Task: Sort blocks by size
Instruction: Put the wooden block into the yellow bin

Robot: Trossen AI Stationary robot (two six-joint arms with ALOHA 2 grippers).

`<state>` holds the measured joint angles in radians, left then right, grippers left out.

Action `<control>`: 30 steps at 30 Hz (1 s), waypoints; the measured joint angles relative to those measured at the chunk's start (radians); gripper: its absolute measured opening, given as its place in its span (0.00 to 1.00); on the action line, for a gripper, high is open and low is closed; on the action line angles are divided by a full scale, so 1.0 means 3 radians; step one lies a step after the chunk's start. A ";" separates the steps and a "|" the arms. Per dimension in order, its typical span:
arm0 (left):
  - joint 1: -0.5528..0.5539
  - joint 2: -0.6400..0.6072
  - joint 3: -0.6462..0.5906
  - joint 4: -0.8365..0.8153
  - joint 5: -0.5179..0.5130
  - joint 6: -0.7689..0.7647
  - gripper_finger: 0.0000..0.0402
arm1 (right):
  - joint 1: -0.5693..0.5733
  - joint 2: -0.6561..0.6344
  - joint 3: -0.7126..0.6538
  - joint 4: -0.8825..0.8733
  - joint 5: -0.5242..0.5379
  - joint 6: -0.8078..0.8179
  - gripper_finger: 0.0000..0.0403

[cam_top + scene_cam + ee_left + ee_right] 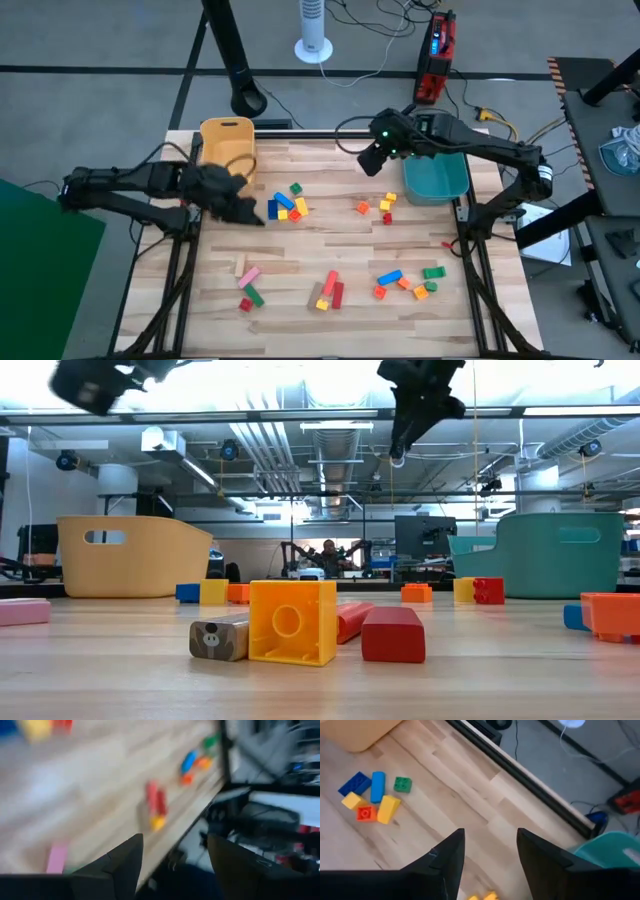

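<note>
Bright toy colours on pale striped wood

Blocks (288, 204) in red, yellow, blue, green, orange and pink; one bin (227, 146) mustard yellow; the other bin (437, 178) teal; table (300, 265) light wood with planked grain; arms (130, 185) black.

Bright even overhead light, soft shadows — left wrist view motion-blurred

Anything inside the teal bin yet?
The teal bin shows no blocks in its visible interior; the right arm crosses over its far edge and hides that part.
</note>
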<state>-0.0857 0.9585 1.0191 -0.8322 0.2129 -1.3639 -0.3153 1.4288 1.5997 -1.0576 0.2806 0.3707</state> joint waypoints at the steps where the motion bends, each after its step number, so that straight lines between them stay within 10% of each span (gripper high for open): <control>1: -0.0108 0.0033 0.0000 -0.0091 0.0023 -0.0091 0.52 | -0.0019 -0.0020 0.0000 0.0003 -0.0001 -0.0062 0.41; 10: -0.0729 0.0452 -0.0001 -0.0714 0.0015 -0.0992 0.52 | -0.0042 -0.0122 0.0000 0.0005 -0.0208 -0.0416 0.35; 30: -0.0803 0.1258 -0.0244 -0.1064 -0.0522 -0.1033 0.52 | -0.0048 -0.0697 -0.0555 0.0168 -0.0545 -0.0147 0.44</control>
<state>-0.3267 1.3359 0.9459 -1.1515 0.0563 -1.6737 -0.3299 1.2199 1.4333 -1.0073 0.1170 0.3266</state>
